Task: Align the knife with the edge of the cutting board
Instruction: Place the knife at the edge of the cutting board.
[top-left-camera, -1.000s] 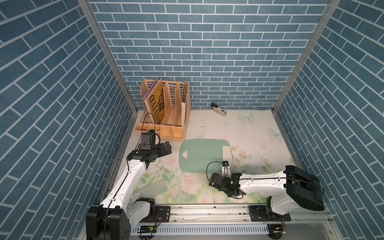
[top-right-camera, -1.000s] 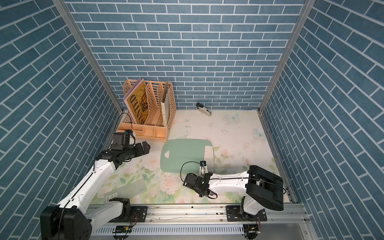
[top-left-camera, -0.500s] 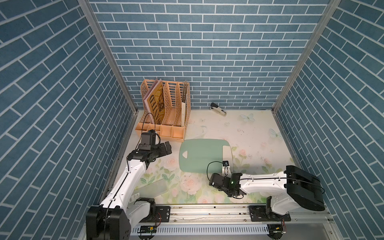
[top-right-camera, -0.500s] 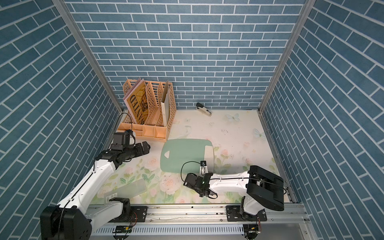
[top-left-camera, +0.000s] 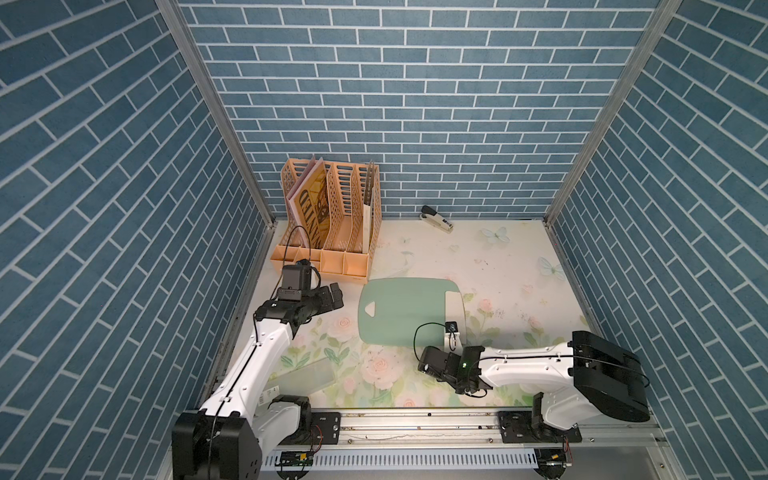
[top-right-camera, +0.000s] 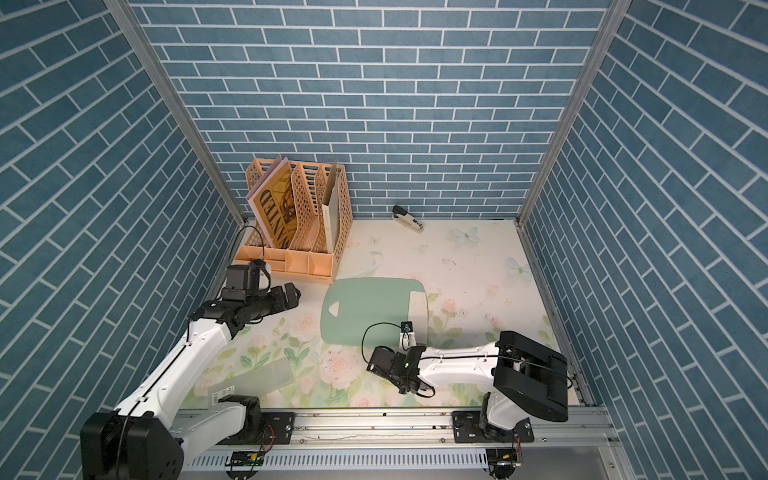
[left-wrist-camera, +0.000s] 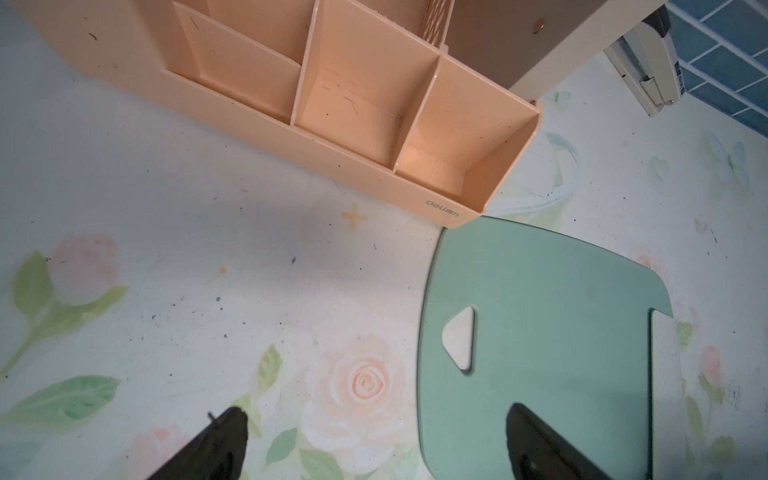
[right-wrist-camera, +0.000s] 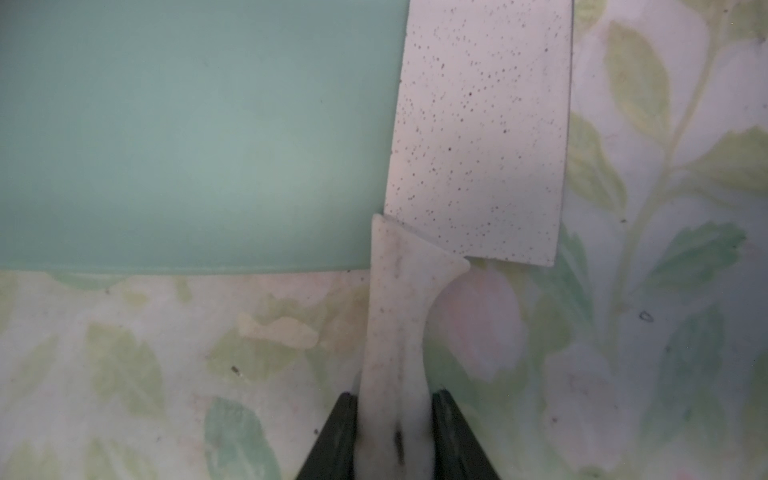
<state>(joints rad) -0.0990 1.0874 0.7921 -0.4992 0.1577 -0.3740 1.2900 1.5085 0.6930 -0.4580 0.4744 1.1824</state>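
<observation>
Right end effector (right-wrist-camera: 395, 397): closed on the knife's (right-wrist-camera: 478, 137) pale handle, one black finger on each side.
Knife: flat, its speckled white blade lying over the short side of the cutting board (right-wrist-camera: 187, 124) opposite the hole, partly on the green surface and partly past it over the floral tabletop (top-left-camera: 498, 257); the handle stuck out beyond the board's near long edge.
Blade angle: slightly tilted in the right wrist view.
Left end effector (left-wrist-camera: 376, 415): fingers spread wide and holding nothing, above the tabletop beside the board's hole end.
Cutting board: flat on the tabletop in both top views (top-left-camera: 403, 311) (top-right-camera: 370, 311), one corner just beside the peach file organizer (top-left-camera: 332, 232).
Stapler (top-left-camera: 436, 218): by the back wall, well apart from the board.
</observation>
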